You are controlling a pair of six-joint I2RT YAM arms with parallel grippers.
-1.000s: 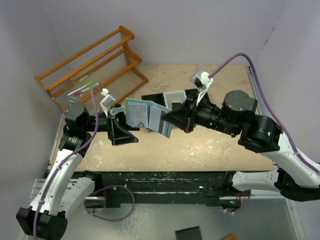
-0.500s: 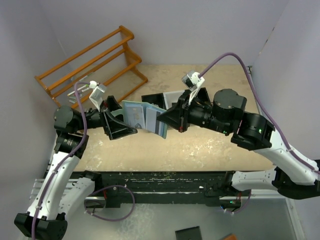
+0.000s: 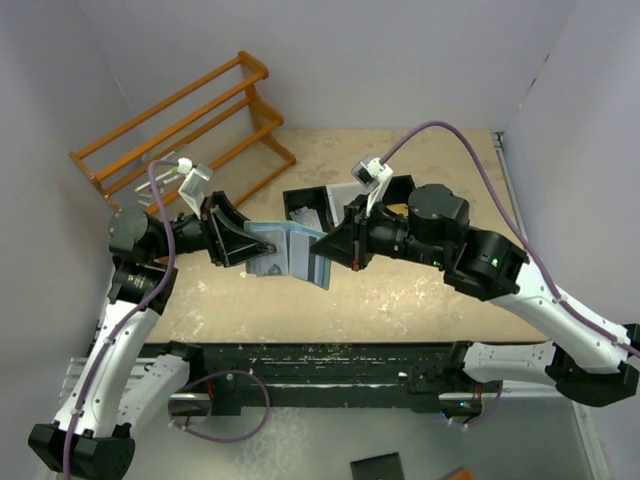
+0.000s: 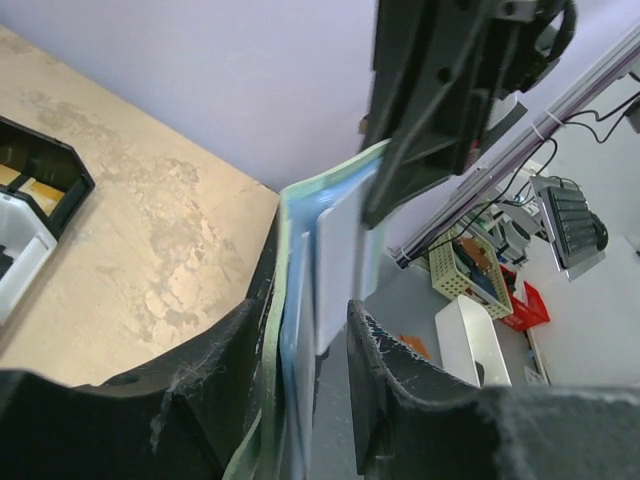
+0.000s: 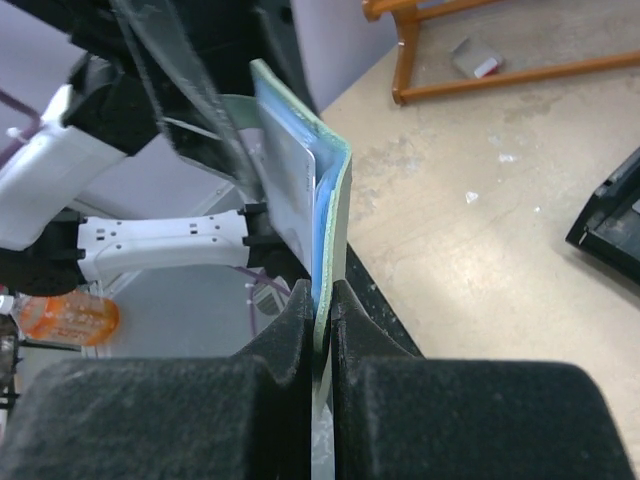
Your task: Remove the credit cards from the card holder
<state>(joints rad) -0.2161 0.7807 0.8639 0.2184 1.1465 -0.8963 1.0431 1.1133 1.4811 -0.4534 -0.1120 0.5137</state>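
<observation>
At card holder [image 3: 298,258], left claw [image 3: 262,248] narrowed.

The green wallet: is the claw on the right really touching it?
Touching. In the right wrist view, the right gripper pinches the green edge of the card holder, with no gap on either side.

The left arm [image 3: 112,345] and right arm [image 3: 560,310] wear smooth white shells on their lower links, with chunky black round joints further up. A purple cable [image 3: 160,200] trails along each. A white camera block [image 3: 372,173] caps each wrist. The left pincer [image 3: 245,240] and right pincer [image 3: 335,247] have matte black, rough-grained fingers [image 5: 250,400]. A small red mark shows on the right gripper.
</observation>
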